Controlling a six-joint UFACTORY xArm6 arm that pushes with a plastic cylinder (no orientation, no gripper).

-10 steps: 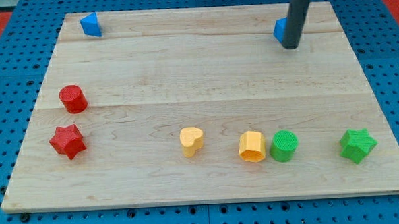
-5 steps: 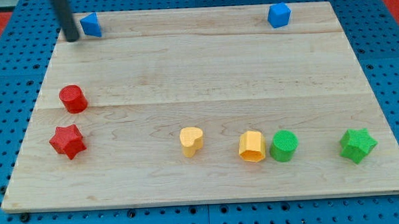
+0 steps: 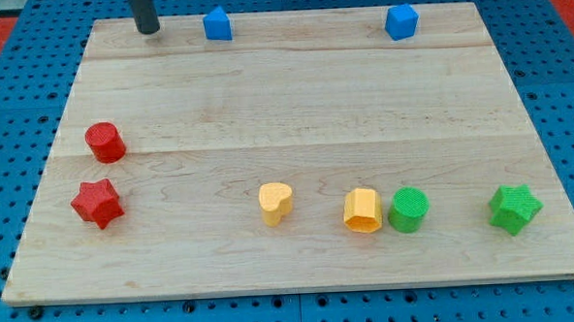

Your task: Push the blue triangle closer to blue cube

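Observation:
The blue triangle [image 3: 218, 24] lies near the board's top edge, left of centre. The blue cube [image 3: 401, 22] sits near the top edge toward the view's right, well apart from the triangle. My tip [image 3: 148, 30] rests on the board near the top edge, to the left of the blue triangle with a gap between them.
A red cylinder [image 3: 105, 142] and a red star [image 3: 97, 202] lie at the view's left. A yellow heart [image 3: 275, 202], a yellow hexagon [image 3: 362, 210], a green cylinder [image 3: 408, 209] and a green star [image 3: 514, 208] line the bottom part of the wooden board [image 3: 295, 112].
The blue triangle has slid right along the top edge, toward the blue cube. My tip went from the cube to the triangle's left side and followed it rightward.

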